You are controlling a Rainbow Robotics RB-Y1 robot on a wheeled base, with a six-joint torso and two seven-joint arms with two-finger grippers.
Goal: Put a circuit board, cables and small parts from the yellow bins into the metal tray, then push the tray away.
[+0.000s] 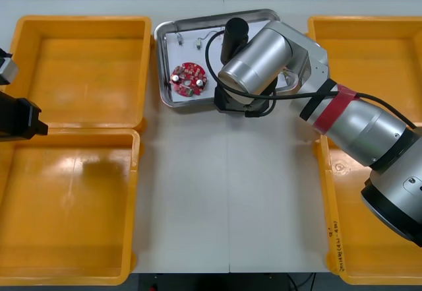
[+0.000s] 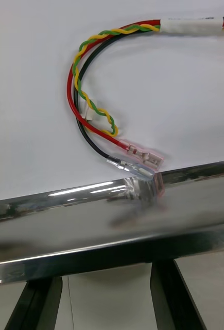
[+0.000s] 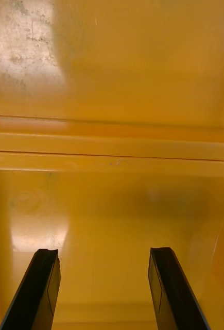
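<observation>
The metal tray [image 1: 163, 93] lies at the table's far middle, white inside. In it rest a round red circuit board [image 1: 188, 80] and two small metal parts [image 1: 179, 39] near its far edge. My right gripper [image 1: 241, 105] hangs at the tray's near rim, mostly under its own arm. In the right wrist view the right gripper [image 2: 105, 304] is open and empty just outside the shiny tray rim [image 2: 112, 216]. Beyond the rim a red and yellow cable [image 2: 91, 103] with clear end connectors lies on the white floor. My left gripper [image 1: 20, 118] is open over the left bins, its fingers [image 3: 39, 289] holding nothing.
Two yellow bins [image 1: 82, 24] stand at the left and two [image 1: 330, 192] at the right, their floors bare where visible. The left wrist view looks down on the touching rims [image 3: 112, 149] of the two left bins. Bare table [image 1: 224, 192] lies in front of the tray.
</observation>
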